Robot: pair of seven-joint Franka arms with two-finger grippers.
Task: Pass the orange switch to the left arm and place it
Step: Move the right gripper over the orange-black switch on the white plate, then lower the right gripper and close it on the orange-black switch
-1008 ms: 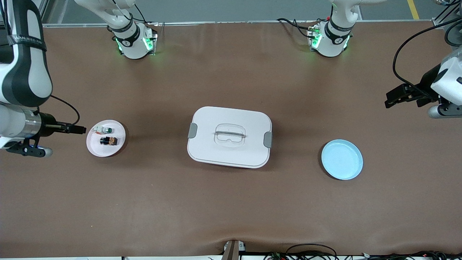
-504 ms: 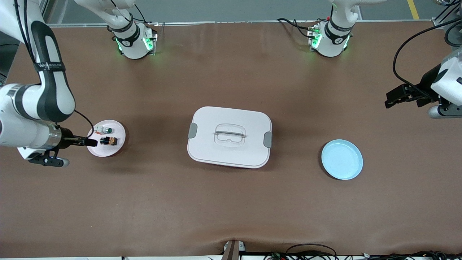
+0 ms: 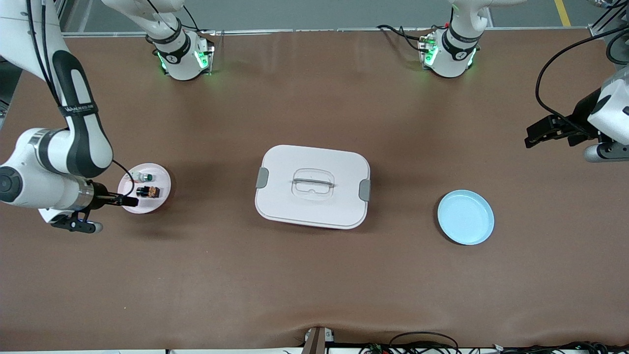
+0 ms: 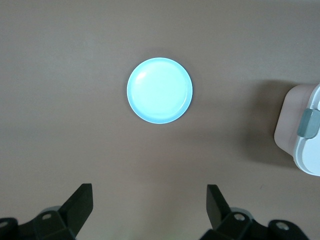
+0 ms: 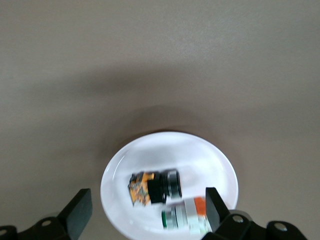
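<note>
Front view – R arm: right gripper (image 3: 128, 201) at the rim of the white plate (image 3: 162, 196), toward the R arm's end of table, jaws apart, nothing held.
Front view – target: orange switch (image 3: 148, 191) lies on its side in that plate; white switch w/ green cap (image 3: 144, 177) beside it, farther from the front cam.
Front view – obstacle: box (image 3: 312, 186) mid-table, lid on, latches shut, between white plate and blue plate (image 3: 465, 217).
Front view – L arm: left gripper (image 3: 543, 131) waits up over the L arm's end of table, well apart from the blue plate.
Left wrist view: left fingers (image 4: 80, 200) spread wide, empty; blue plate (image 4: 159, 90) has nothing in it; corner of box (image 4: 299, 129) in shot.
Right wrist view: right fingers (image 5: 79, 207) spread, empty; orange switch (image 5: 154, 187) near plate centre, white/green one (image 5: 184, 216) just beside it, prob. not touching but cannot tell.
Step in hand (judgement): approach for pick, not yet over target.
How to do it well: centre jaws on the black body only, keep clear of the green-capped neighbour, come down straight, close gently, small part can tip or slide. Lift high before heading to handover above the box.
</note>
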